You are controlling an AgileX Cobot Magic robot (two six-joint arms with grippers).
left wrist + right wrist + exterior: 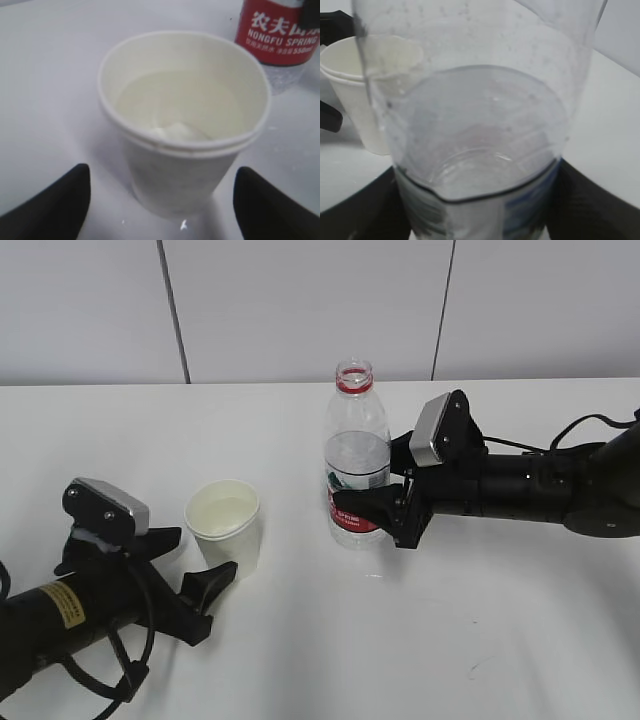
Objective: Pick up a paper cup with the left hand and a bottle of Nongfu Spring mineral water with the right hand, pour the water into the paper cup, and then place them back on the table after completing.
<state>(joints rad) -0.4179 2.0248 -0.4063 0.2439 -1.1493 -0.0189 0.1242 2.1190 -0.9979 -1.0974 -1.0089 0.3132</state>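
Note:
A white paper cup (225,525) stands upright on the white table (300,640) and holds clear water. My left gripper (200,558) is open, with one fingertip on each side of the cup's base and neither touching it; the left wrist view shows the cup (185,125) ahead of the gripper (162,200). The capless Nongfu Spring bottle (357,455) with a red label stands upright on the table, partly full. My right gripper (375,510) is opening at its label band. In the right wrist view the bottle (475,115) fills the frame between the gripper's (477,210) fingers.
The bottle's red label (280,35) shows just behind and right of the cup in the left wrist view. The cup (350,85) stands left of the bottle in the right wrist view. A white panelled wall (300,300) closes the table's far edge.

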